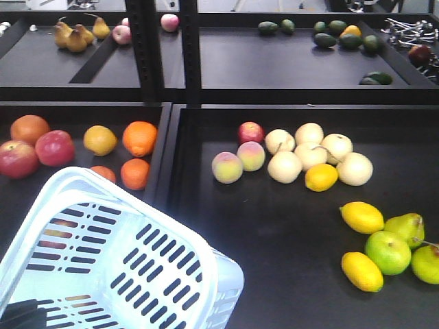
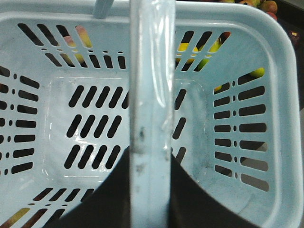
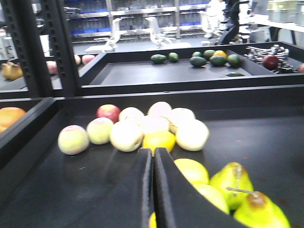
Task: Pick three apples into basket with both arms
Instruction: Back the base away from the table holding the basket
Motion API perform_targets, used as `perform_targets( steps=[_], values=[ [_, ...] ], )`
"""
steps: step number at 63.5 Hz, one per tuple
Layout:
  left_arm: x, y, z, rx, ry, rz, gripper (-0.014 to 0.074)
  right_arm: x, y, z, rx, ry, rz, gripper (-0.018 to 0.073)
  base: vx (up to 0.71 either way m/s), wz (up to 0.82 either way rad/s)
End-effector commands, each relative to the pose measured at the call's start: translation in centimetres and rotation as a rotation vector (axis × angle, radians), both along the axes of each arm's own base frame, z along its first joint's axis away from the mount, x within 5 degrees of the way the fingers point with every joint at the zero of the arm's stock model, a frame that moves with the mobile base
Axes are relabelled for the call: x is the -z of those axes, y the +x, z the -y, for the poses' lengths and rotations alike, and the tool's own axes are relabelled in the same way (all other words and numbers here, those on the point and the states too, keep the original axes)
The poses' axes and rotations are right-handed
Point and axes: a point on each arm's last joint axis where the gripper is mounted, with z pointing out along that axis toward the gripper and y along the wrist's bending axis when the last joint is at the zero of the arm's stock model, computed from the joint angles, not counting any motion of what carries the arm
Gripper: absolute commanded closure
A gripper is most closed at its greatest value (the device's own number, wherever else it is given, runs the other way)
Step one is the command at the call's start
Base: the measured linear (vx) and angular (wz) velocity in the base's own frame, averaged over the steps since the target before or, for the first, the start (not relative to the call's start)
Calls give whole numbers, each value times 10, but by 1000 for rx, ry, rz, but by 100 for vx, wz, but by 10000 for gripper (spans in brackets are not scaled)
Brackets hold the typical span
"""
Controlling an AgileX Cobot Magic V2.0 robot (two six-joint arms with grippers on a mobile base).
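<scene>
The pale blue basket hangs tilted at the lower left, over the front of the left bin. My left gripper is shut on its loop handle. In the left wrist view no fruit lies on the slotted bottom; fruit shows only through the slots. Two red apples lie at the far left of the left bin, behind the basket. A smaller red apple sits in the right bin. My right gripper is shut on nothing, low over the right bin.
Oranges lie beside the red apples. The right bin holds pale round fruit, peaches, lemons and green pears. A black upright post and a divider wall separate the bins. The upper shelf carries avocados and brown pears.
</scene>
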Motion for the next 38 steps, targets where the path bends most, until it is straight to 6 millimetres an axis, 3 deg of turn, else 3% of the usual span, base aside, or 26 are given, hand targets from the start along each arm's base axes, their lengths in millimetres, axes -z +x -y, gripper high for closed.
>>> perform_targets(
  steps=[1, 38],
  values=[
    [-18, 4, 0, -43, -93, 76, 604, -3, 0, 0, 4, -16, 73, 564, -6, 24],
    [-18, 4, 0, -43, -93, 76, 604, -3, 0, 0, 4, -16, 73, 564, -9, 35]
  ],
)
